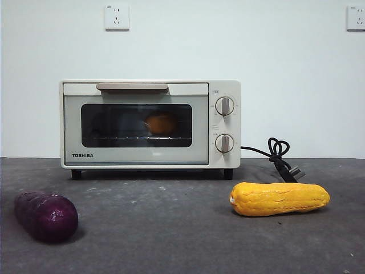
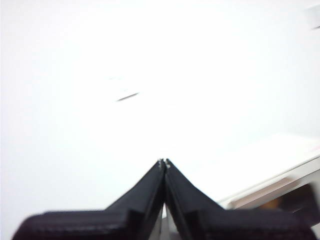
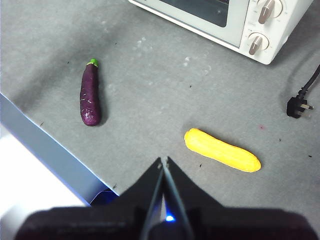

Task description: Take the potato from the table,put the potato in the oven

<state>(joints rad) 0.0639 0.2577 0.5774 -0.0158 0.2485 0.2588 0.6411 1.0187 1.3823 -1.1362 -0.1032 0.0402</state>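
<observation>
Right gripper point(image 3: 164, 161) hung high above the table's point(image 1: 171, 228) near edge, jaws pressed tip to tip, nothing between them. Left gripper point(image 2: 164, 162) likewise closed and empty, aimed at a washed-out white blur with only a pale box corner showing, probably the oven.

Dark grey, felt-like speckled table under a plain white wall point(image 1: 182, 51) with two sockets point(image 1: 117, 17). Cream oven point(image 1: 150, 124) stood along the far edge, door closed, black cord point(image 1: 278, 155) coiled beside it on the right.

Behind the dark glass sat a dim orange-brown lump, the potato point(image 1: 160, 123), on the rack, outline hard to make out. Well apart from both grippers, walled off by the door.

Purple vegetable point(image 1: 45, 216) lay toward the near left corner, bumpy yellow vegetable point(image 1: 279, 198) near the right, in front of the knobs point(image 1: 224, 124).
</observation>
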